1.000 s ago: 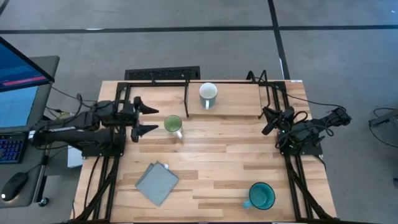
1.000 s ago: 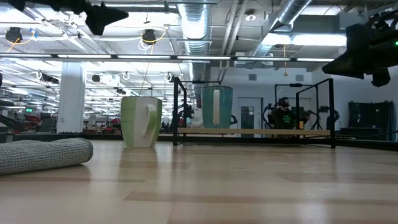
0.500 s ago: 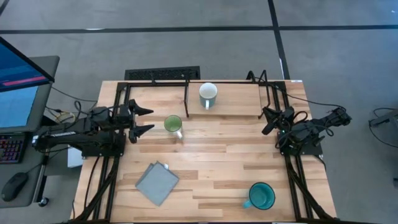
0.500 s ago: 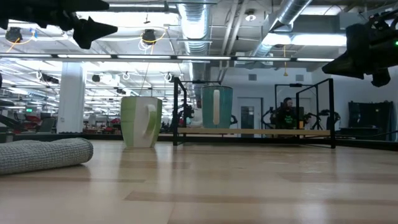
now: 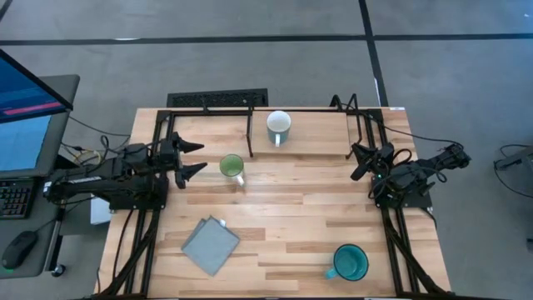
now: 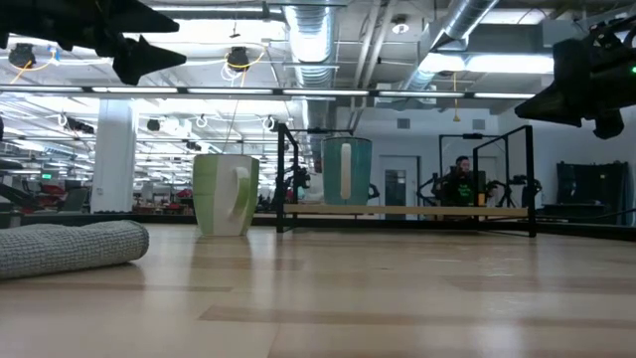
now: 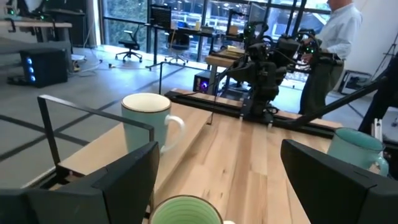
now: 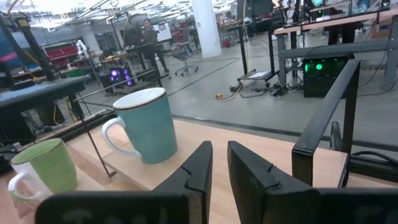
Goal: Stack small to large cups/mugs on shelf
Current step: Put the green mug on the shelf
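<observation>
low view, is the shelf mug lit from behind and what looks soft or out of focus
Low view: bright ceiling lights behind backlight the mug on the shelf; the grey cloth and near tabletop look soft. High view: even light, faint shadows beside the green mug.

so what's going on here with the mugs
Nothing is held right now. The left pincer hangs open above the table beside the light green mug, which stands on the tabletop. The blue-green mug with a white inside already sits on the shelf. The teal mug waits at the table's near edge. The right pincer rests nearly shut at the right side, idle.
</observation>
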`<state>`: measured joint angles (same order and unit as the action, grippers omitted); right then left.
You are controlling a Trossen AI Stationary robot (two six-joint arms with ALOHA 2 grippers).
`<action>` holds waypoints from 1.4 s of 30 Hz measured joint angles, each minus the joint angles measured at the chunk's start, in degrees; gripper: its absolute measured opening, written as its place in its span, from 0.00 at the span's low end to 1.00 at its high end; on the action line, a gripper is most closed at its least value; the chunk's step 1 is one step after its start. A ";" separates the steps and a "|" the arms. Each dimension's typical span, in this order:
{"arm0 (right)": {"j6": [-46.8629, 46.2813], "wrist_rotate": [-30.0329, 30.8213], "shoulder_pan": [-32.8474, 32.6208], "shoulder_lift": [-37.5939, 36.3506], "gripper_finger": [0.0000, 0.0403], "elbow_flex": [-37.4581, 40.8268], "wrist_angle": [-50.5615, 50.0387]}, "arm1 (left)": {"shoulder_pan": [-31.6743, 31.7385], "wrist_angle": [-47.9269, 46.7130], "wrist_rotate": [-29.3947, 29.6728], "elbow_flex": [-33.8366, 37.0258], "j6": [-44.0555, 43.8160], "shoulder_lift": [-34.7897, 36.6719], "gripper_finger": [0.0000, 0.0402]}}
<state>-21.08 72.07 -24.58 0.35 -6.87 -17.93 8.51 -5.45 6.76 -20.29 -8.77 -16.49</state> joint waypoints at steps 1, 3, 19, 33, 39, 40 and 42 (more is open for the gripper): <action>0.00 0.00 0.00 0.00 0.18 0.00 0.00 | 0.00 -0.05 -0.02 -0.02 -0.73 0.00 0.82; 0.00 0.00 0.00 0.01 0.18 0.00 0.00 | 0.00 -0.30 -0.02 0.00 -1.58 0.00 0.82; 0.02 0.00 -0.01 0.01 0.18 0.00 0.00 | 0.00 -0.31 1.09 -0.01 -14.11 0.00 0.82; 0.04 0.00 0.00 0.01 0.18 0.00 -0.02 | -0.66 1.53 1.27 -0.02 -14.43 -1.78 0.82; -0.07 -0.23 -0.01 0.01 0.18 0.00 0.04 | -2.22 4.77 1.71 -0.07 -11.15 -5.31 0.82; -0.80 -0.25 -0.02 0.01 0.18 0.00 0.15 | -2.28 5.16 1.74 -0.07 -10.98 -5.63 0.82; -3.94 -0.28 0.00 0.01 0.18 0.00 0.44 | -2.29 5.39 1.91 -0.07 -10.93 -5.81 0.82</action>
<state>-25.02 71.79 -24.58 0.36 -6.87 -17.50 6.22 -0.06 8.67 -20.36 -19.70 -22.31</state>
